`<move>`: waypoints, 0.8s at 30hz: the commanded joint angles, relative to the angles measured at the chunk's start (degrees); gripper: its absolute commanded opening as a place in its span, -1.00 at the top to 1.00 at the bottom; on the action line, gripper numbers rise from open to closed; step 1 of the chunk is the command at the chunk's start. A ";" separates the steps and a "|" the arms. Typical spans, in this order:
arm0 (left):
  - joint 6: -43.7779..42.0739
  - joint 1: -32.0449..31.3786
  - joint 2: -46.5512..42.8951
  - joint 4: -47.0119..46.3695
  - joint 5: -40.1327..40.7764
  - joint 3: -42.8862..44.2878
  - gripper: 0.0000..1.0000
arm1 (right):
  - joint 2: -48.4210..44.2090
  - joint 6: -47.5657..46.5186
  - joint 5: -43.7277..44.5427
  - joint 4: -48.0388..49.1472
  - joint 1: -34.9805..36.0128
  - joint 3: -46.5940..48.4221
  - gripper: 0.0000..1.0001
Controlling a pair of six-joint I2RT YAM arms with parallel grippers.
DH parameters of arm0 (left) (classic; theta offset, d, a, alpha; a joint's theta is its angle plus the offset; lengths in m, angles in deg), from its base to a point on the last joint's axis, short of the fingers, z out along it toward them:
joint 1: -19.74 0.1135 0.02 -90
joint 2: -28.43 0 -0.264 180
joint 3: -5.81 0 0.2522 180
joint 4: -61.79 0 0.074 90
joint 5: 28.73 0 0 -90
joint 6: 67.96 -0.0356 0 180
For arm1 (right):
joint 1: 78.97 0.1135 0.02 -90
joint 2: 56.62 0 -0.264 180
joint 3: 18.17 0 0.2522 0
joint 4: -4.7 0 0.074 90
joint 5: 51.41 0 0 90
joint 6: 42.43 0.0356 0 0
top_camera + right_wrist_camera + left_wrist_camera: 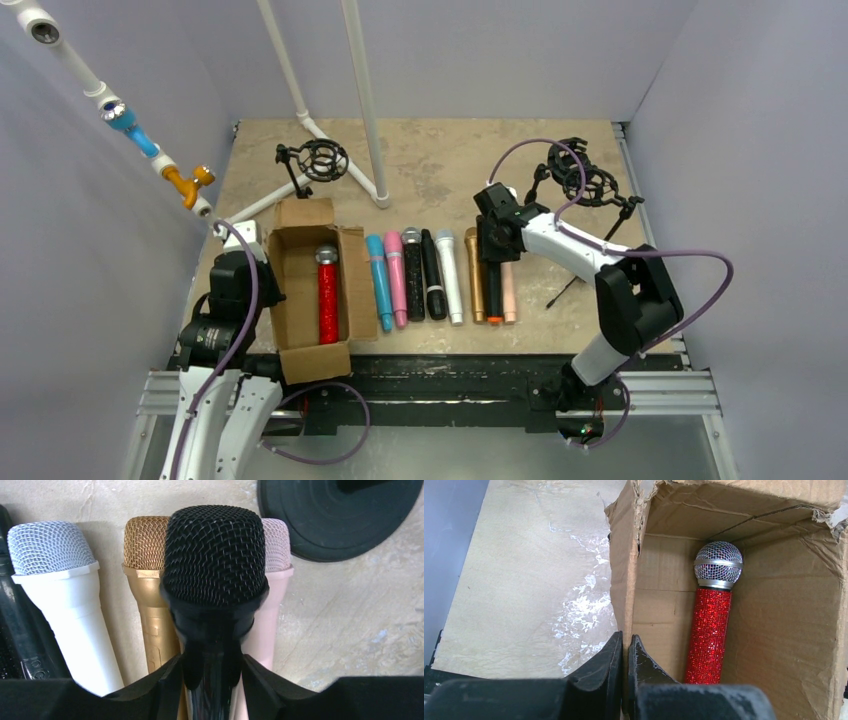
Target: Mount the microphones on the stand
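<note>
R gripper: fingers pinch the black mic by the handle, just below the head; it sits over the gold mic and peach mic, parallel to both, head toward the far edge; we cannot tell if it touches them; white mic lies alongside on the table. L gripper: fingers pinch the left wall of the cardboard box; box holds one red glitter mic, lying flat, long axis along the box, head toward the far end.
</note>
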 commanded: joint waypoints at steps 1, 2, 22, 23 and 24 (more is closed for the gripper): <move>0.65 0.09 -0.74 -3.08 -0.34 3.14 1.00 | -0.53 -0.73 -2.42 3.64 0.02 1.82 -0.10; 0.60 0.09 -0.85 -3.17 -0.01 3.21 1.00 | -0.72 -0.61 -2.52 3.54 0.14 2.46 -0.19; 1.45 0.09 -1.19 -4.33 1.49 3.27 1.00 | 6.64 10.05 4.45 -2.58 37.75 42.28 -0.32; 1.42 0.09 -1.15 -4.34 1.53 3.27 1.00 | 9.23 9.68 4.11 -3.10 38.97 44.56 -0.32; 1.41 0.09 -1.14 -4.33 1.49 3.31 1.00 | 11.66 9.39 3.84 -3.78 39.85 46.77 -0.32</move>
